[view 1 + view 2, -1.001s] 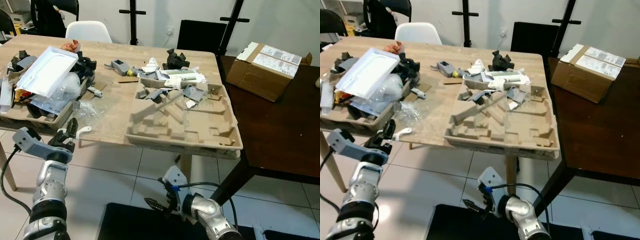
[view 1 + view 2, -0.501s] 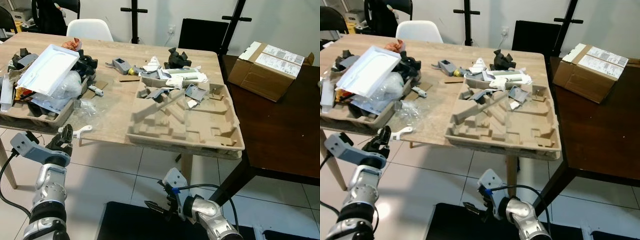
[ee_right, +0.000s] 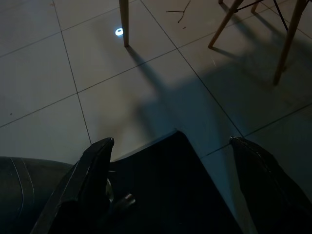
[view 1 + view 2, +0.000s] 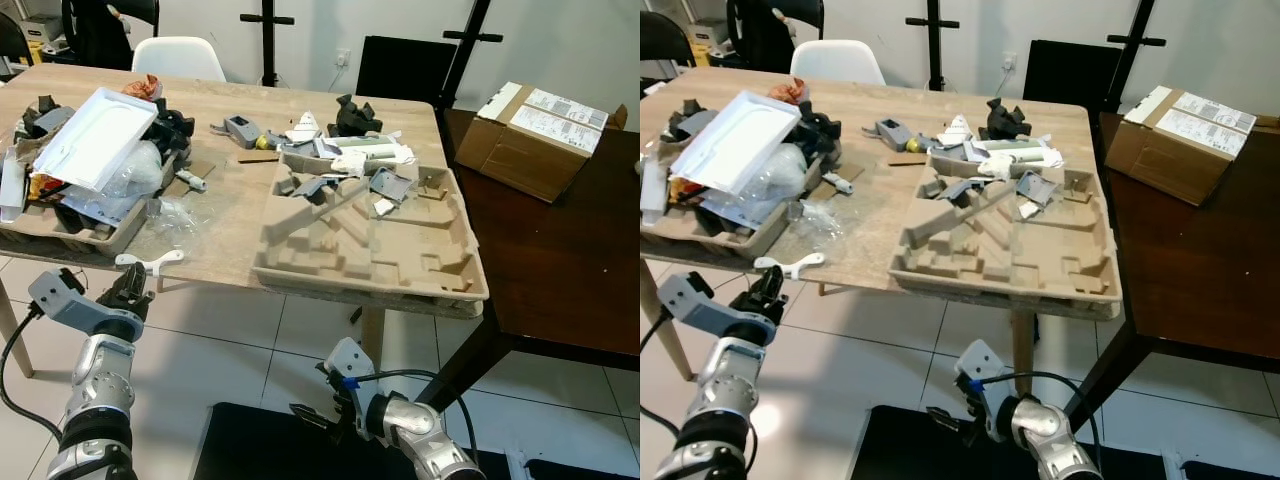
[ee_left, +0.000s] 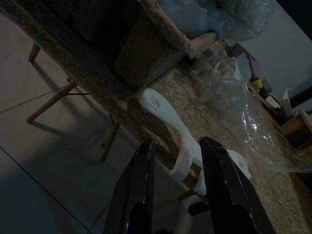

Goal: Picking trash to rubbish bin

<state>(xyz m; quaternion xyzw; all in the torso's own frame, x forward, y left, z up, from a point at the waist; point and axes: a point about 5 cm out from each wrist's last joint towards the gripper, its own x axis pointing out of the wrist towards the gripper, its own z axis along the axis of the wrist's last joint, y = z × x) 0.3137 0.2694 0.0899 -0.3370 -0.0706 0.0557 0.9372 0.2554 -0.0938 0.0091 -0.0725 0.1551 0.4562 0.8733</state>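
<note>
Left wrist view: the left hand, fingers spread and empty, sits just below the table edge, where a white plastic piece lies lengthwise ahead, overhanging.

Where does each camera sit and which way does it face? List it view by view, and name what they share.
Left eye view: on the head, looking down at the wooden table; left gripper and right gripper show low.
Right eye view: the same scene from the other eye, with the cardboard box at right.
Left wrist view: along the left gripper's open fingers, facing the white plastic piece at the table edge.
Right wrist view: along the right gripper's open fingers, facing the tiled floor.
Shared: the white plastic piece appears in the eye views and the left wrist view.
</note>
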